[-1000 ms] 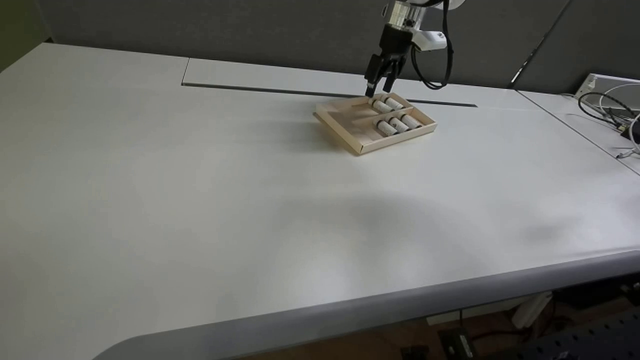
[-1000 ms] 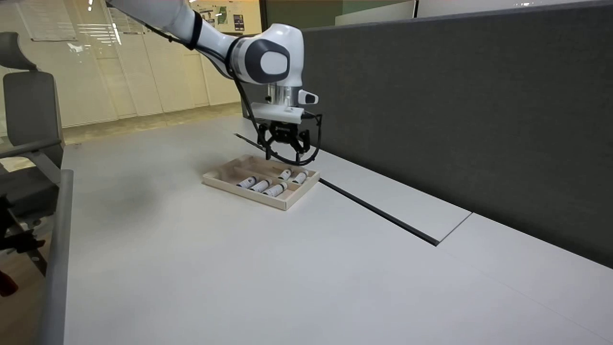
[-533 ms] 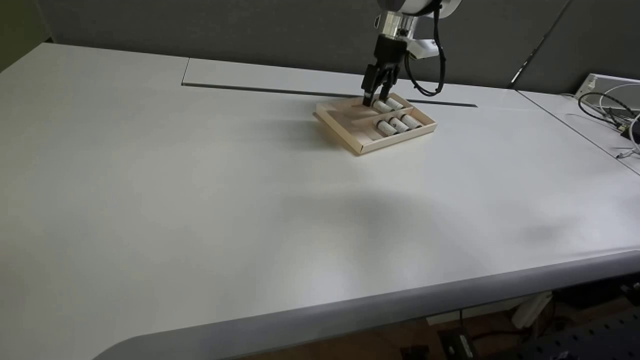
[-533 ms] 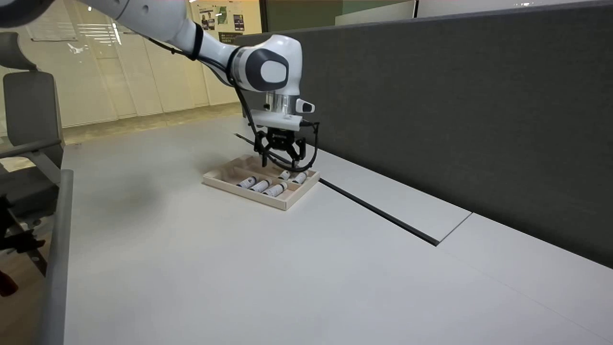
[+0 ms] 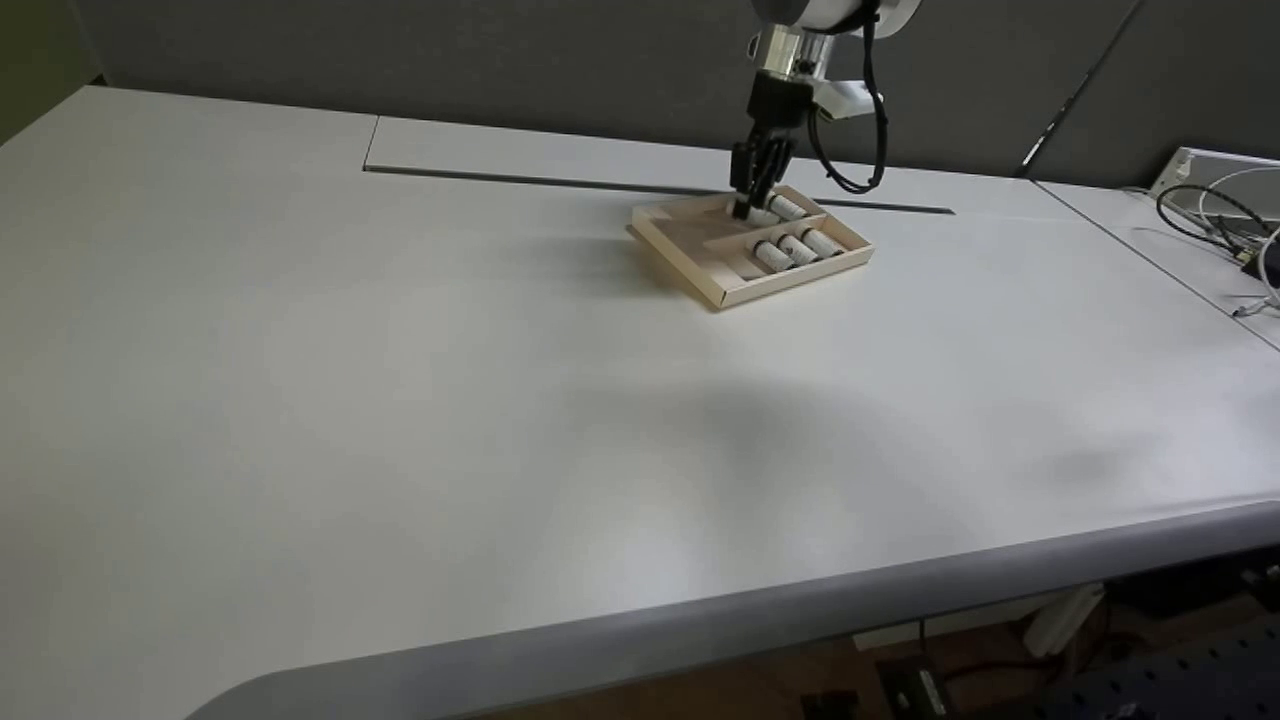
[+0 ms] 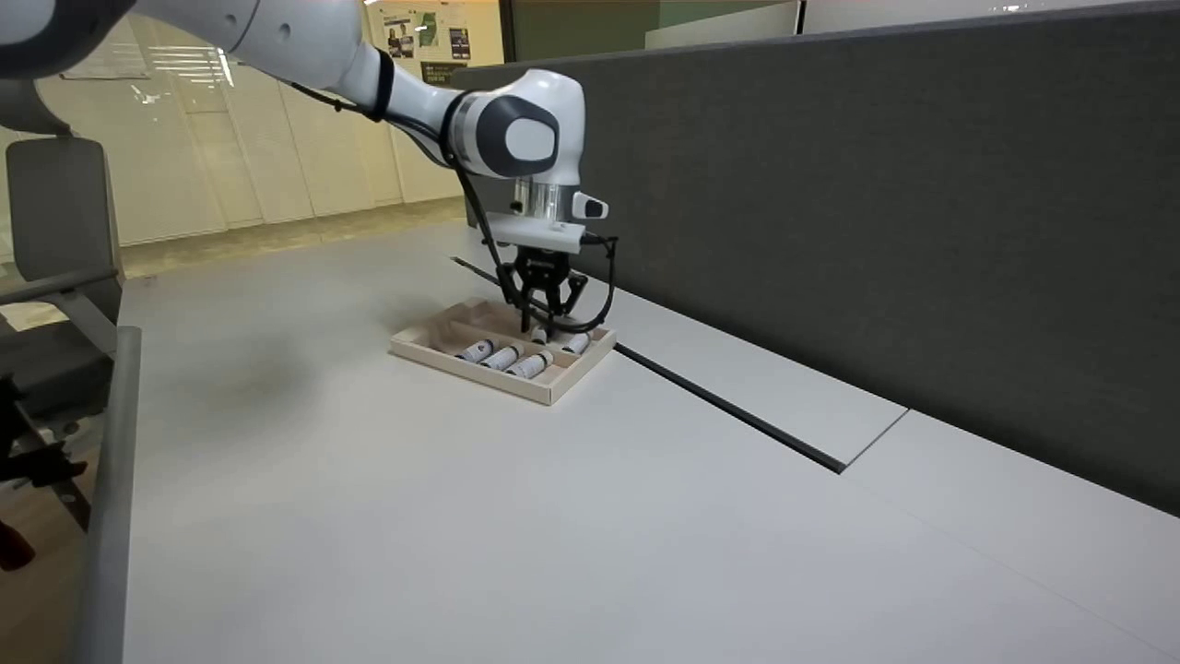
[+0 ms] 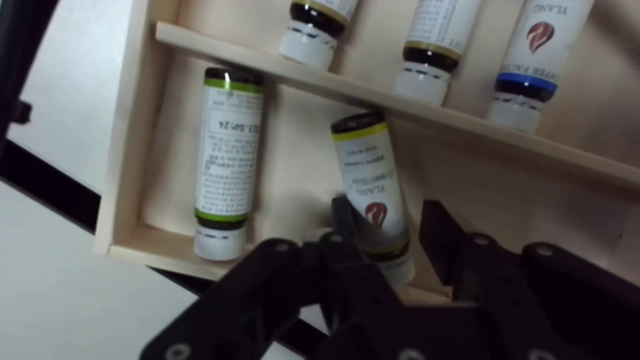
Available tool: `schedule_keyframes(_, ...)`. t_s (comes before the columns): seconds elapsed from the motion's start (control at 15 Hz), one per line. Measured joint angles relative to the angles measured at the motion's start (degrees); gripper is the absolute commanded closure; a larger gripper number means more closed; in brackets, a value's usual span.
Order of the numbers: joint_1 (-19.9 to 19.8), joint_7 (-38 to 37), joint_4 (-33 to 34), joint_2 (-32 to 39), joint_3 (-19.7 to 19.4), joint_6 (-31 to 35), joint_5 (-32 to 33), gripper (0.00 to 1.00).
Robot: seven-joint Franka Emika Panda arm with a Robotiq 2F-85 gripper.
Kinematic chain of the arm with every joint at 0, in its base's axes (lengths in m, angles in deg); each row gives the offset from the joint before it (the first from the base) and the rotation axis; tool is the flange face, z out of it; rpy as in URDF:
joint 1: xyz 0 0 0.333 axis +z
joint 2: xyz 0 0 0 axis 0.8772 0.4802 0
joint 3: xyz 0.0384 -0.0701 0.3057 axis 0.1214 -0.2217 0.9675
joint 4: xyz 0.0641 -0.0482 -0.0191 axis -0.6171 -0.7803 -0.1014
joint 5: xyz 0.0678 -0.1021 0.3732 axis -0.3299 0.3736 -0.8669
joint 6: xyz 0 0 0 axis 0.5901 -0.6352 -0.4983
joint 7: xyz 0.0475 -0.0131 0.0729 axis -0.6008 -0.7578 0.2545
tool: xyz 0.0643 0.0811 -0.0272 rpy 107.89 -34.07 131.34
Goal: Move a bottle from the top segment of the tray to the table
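Your gripper (image 7: 387, 215) reaches in from the bottom of the wrist view, its two black fingers (image 7: 444, 250) parted around a bottle with yellow bands (image 7: 372, 185). One finger overlaps that bottle's left edge; you cannot tell whether it touches. On the right, a narrow gap shows between the bottle and the other finger.

This bottle lies on its side in the tray (image 7: 122, 130), near the centre of the wrist view, white cap toward the bottom, dark base close to the divider (image 7: 250, 60). To its left, well apart in the same compartment, lies a bottle with green bands (image 7: 230, 155). Across the divider, along the top of the frame, lie three more bottles (image 7: 435, 50), caps pointing downward.

In an exterior view the pale wooden tray sits on the white table (image 5: 400, 450), in the upper right of the frame, with your gripper over its farther compartment. In an exterior view the arm (image 6: 415, 92) slants in from the upper left; a grey chair (image 6: 64, 212) stands at the left edge, and a dark partition (image 6: 876, 231) fills the upper right.
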Motion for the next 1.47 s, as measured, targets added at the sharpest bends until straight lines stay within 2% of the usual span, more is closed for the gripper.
schedule_keyframes(0.07, 0.0, 0.0, 0.2, 0.0, -0.1, -0.1, 0.0, 0.95)
schedule_keyframes(0.6, -0.8, -0.7, 3.3, -0.5, -0.2, -4.2, -0.5, 0.93)
schedule_keyframes(0.93, -2.5, -1.4, 3.2, -5.9, -0.4, -5.2, -0.9, 0.93)
schedule_keyframes(1.47, -11.4, -2.4, -3.6, -10.6, -1.6, -2.7, -2.8, 0.93)
